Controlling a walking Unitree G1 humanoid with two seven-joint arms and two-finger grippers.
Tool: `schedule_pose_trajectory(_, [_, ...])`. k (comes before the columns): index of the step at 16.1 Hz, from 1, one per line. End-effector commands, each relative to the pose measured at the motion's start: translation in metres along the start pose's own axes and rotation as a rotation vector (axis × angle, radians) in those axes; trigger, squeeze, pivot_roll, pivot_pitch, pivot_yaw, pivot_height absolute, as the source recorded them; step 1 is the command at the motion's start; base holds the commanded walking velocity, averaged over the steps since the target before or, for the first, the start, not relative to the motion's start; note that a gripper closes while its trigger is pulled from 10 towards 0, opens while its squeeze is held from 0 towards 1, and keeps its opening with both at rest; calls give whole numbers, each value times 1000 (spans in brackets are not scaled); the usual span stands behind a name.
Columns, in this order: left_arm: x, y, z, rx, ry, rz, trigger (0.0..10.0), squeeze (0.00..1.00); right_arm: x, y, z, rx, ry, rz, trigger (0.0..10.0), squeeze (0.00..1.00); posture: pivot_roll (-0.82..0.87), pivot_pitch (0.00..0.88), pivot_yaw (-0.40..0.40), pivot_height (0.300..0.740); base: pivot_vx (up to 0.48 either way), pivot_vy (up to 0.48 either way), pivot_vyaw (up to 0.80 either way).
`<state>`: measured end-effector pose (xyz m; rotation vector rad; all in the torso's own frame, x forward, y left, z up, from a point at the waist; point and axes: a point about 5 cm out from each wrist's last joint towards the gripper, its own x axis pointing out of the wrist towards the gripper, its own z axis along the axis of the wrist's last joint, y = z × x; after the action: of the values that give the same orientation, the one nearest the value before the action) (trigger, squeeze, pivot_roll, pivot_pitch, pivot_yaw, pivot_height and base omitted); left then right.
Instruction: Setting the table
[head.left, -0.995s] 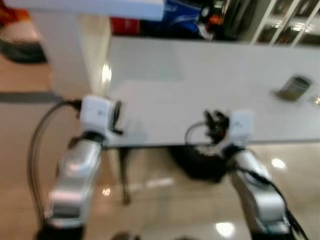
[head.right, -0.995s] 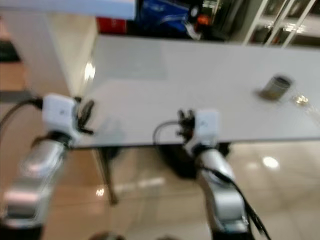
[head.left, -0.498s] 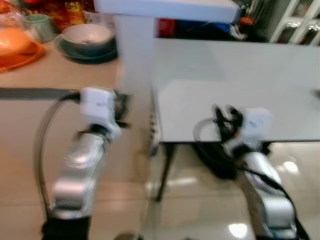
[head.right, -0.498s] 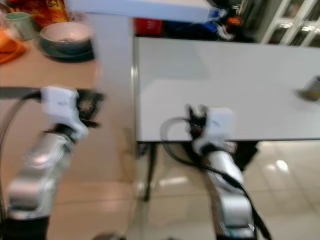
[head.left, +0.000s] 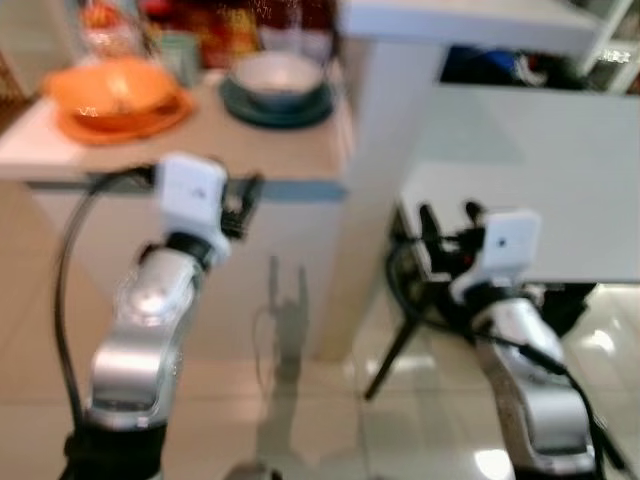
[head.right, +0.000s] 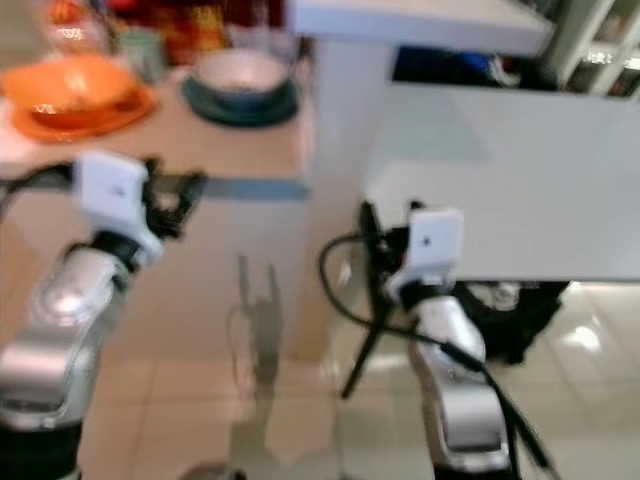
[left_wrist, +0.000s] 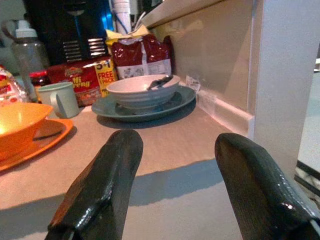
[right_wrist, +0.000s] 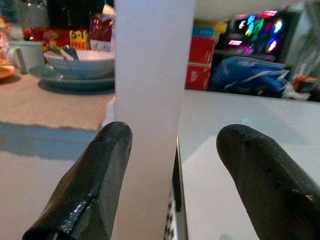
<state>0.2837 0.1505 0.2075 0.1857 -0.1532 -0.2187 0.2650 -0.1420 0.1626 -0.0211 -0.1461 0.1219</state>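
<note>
**Counter with the dishes came into view as the head camera swung left**

Camera swing was the big change here. A second earlier the head views were mostly white table (head.left: 560, 190) with a small can near its far right; by this frame that can had slid out of the picture and the tan counter (head.left: 200, 150) sat front and left, so the view moved, not the things. On the counter were an orange bowl (head.left: 115, 88) on an orange plate (head.left: 125, 122), and beside them a pale bowl (left_wrist: 142, 91) with a utensil in it, sitting on a grey-green plate (left_wrist: 145, 107). A light mug (left_wrist: 60, 99) stood between the two sets, with red snack packs (left_wrist: 142, 55) behind.

Left gripper (left_wrist: 177, 165) hung just off the counter's front edge, fingers apart, nothing between them. Right gripper (right_wrist: 172, 150) pointed at the white pillar (right_wrist: 152, 65) between counter and table, fingers also spread and empty. Everything was pretty blurry in the head views.
</note>
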Motion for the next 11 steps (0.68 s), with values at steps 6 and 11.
schedule_pose_trajectory(6, [8, 5, 20, 29, -50, -20, 10000, 0, 8, 3, 8, 51, -28, -2, 10000, 0, 154, 0, -67, 740, 0, 480, 0])
schedule_pose_trajectory(11, [13, -2, 23, 6, -50, -53, 10000, 0, 8, -1, 12, 61, -39, -19, 10000, 0, 149, 0, -58, 740, 0, 480, -741])
